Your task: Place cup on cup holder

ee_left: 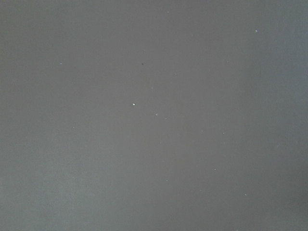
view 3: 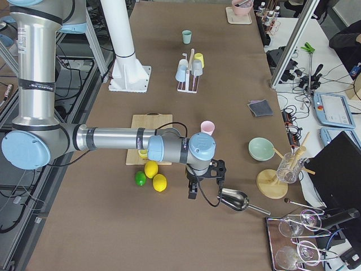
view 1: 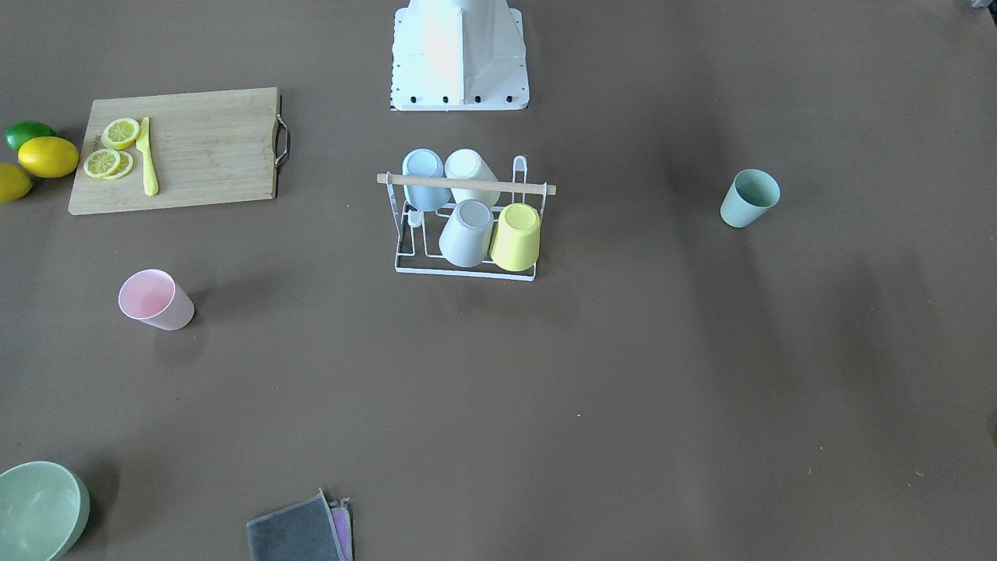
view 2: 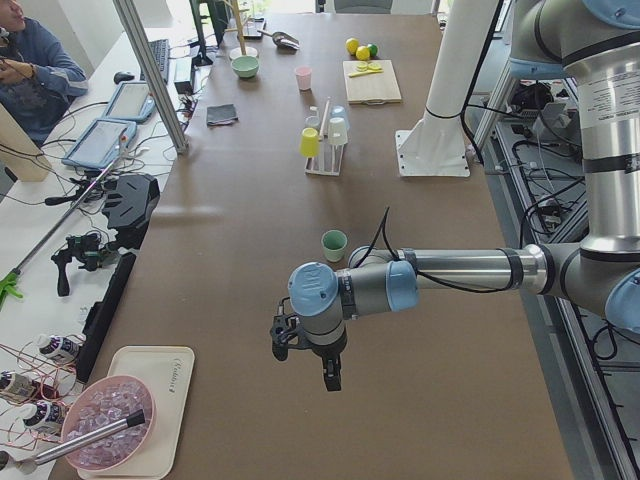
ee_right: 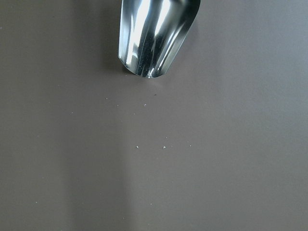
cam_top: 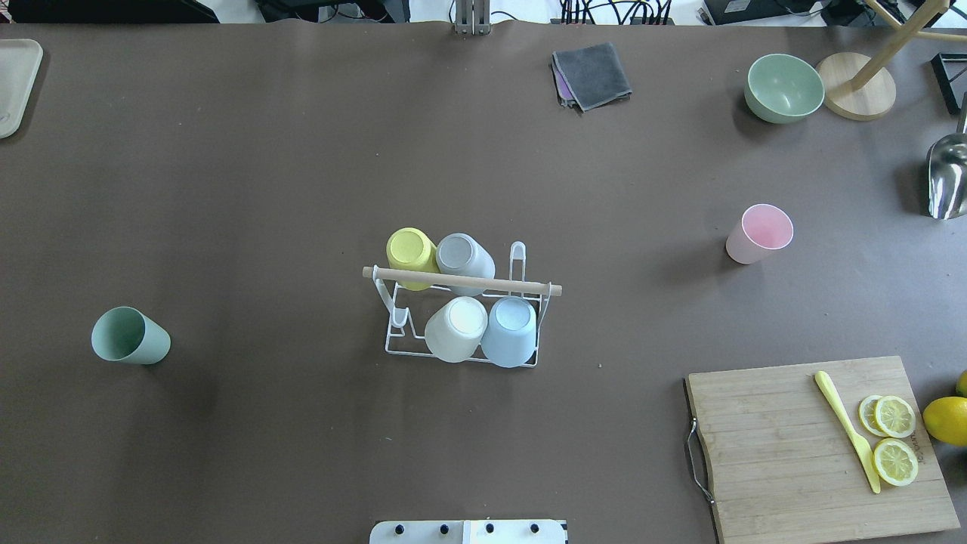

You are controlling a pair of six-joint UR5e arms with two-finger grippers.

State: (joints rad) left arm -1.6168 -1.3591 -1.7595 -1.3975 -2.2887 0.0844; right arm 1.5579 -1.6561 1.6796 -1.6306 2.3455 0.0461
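The white wire cup holder [cam_top: 529,286] with a wooden rod stands at the table's middle, and also shows in the front view [view 1: 530,188]. It holds several upside-down cups: yellow, grey, white and blue. A green cup [cam_top: 130,336] stands alone on the robot's left side. A pink cup [cam_top: 759,233] stands alone on its right side. My left gripper [view 2: 330,376] hangs over bare table well short of the green cup [view 2: 334,244]. My right gripper [view 3: 192,193] hangs near the lemons and the scoop. I cannot tell whether either is open or shut. Neither wrist view shows fingers.
A wooden cutting board [cam_top: 786,461] with lemon slices and a yellow knife lies at the robot's near right, with whole lemons [cam_top: 946,420] beside it. A metal scoop [ee_right: 154,33], a green bowl [cam_top: 783,88], a grey cloth [cam_top: 593,74] and a tray [cam_top: 15,83] lie near the table's edges.
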